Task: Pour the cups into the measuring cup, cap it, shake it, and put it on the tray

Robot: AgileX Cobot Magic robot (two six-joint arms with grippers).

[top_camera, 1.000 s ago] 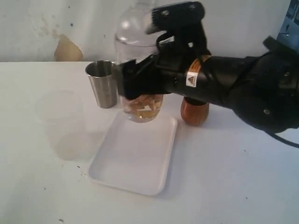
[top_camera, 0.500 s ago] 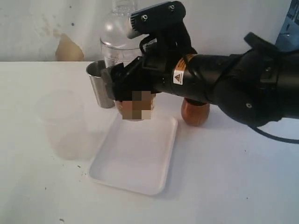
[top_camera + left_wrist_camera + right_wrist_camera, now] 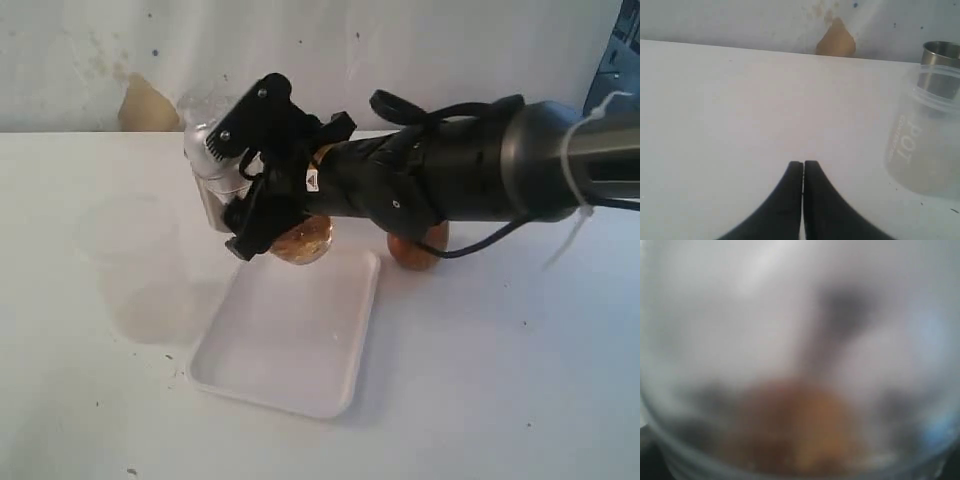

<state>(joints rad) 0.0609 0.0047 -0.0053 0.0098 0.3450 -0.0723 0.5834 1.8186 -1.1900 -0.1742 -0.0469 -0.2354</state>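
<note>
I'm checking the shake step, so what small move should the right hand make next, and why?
Probably tip the measuring cup upright. The right hand grips it tilted well over, its base with the brown contents just above the tray's far edge, so it likely cannot be set down flat yet.

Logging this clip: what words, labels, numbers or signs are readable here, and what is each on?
"POT": printed sideways on the frosted translucent cup, left wrist view.
Smaller line beside it: too blurred to read.
White sticker on the right arm: too small to read.
Markings on the measuring cup: none legible in any view.
</note>
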